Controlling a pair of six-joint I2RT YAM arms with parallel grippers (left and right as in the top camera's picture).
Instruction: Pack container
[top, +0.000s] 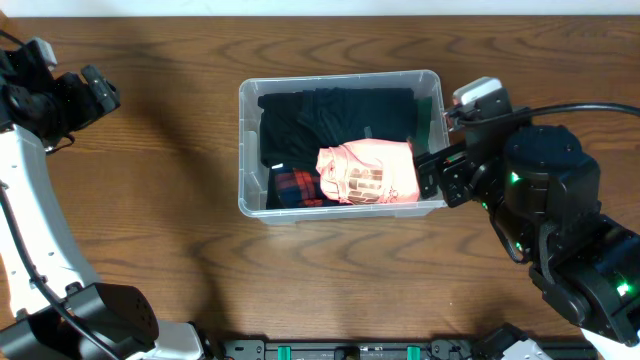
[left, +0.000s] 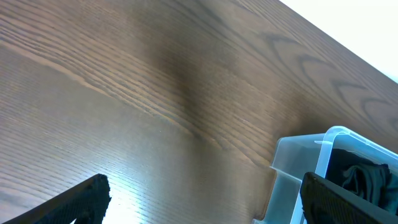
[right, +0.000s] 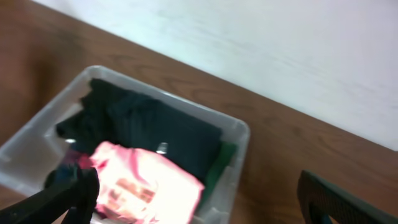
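Note:
The container (top: 340, 78) is a clear plastic bin in the middle of the wooden table. Inside lie dark folded clothes (top: 330, 120), a pink printed garment (top: 365, 172) on top at the front right, a red plaid piece (top: 295, 187) and a green one (top: 430, 115). My right gripper (top: 437, 172) hovers at the bin's right wall, open and holding nothing. In the right wrist view the right gripper (right: 199, 208) stands wide over the pink garment (right: 146, 186) and the container's rim (right: 239, 134). My left gripper (top: 100, 92) is open at the far left, away from the bin; its wrist view shows one corner of the container (left: 329, 134).
Bare wooden table (top: 150, 200) surrounds the bin on all sides. The left arm's white link (top: 30, 230) runs down the left edge. The right arm's black body (top: 560, 220) fills the right front. A pale wall (right: 280, 50) lies beyond the table's far edge.

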